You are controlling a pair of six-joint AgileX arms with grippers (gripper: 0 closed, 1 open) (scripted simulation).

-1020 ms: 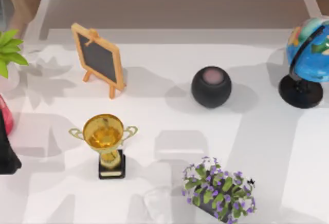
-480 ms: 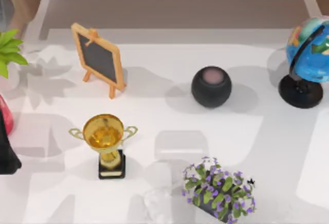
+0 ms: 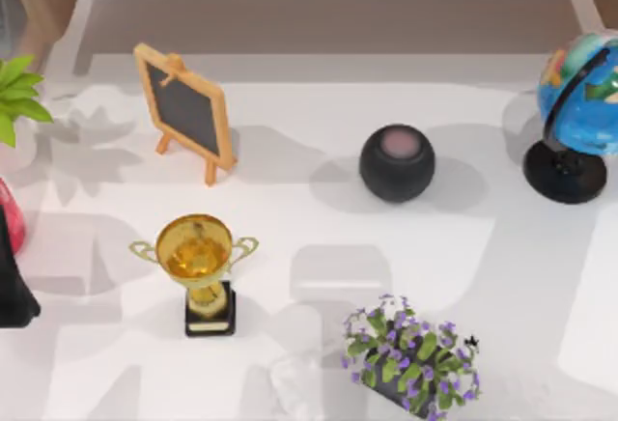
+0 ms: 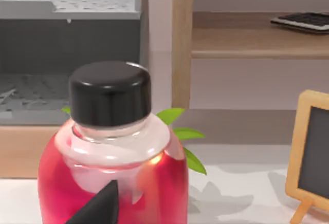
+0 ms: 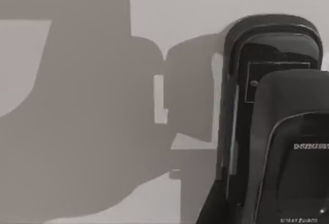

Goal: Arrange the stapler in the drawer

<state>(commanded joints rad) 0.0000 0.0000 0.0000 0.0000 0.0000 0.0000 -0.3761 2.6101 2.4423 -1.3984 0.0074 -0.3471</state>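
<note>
The stapler (image 5: 272, 106) is black and lies on the white table, seen close up in the right wrist view with heavy shadows beside it. In the left wrist view a grey drawer unit (image 4: 67, 34) stands behind a red bottle (image 4: 110, 167) with a black cap. One dark fingertip (image 4: 97, 208) of my left gripper shows just in front of that bottle. A black part of my left arm (image 3: 12, 286) sits at the table's left edge in the top view.
On the table stand a chalkboard easel (image 3: 185, 110), a gold trophy (image 3: 198, 266), a black round speaker (image 3: 397, 162), a globe (image 3: 579, 117), a pot of purple flowers (image 3: 410, 355) and a green plant (image 3: 14, 93). A wooden shelf (image 4: 257, 41) holds a keyboard (image 4: 303, 22).
The shadow on the table's right side has spread toward the right edge. The objects on the table have not moved.
</note>
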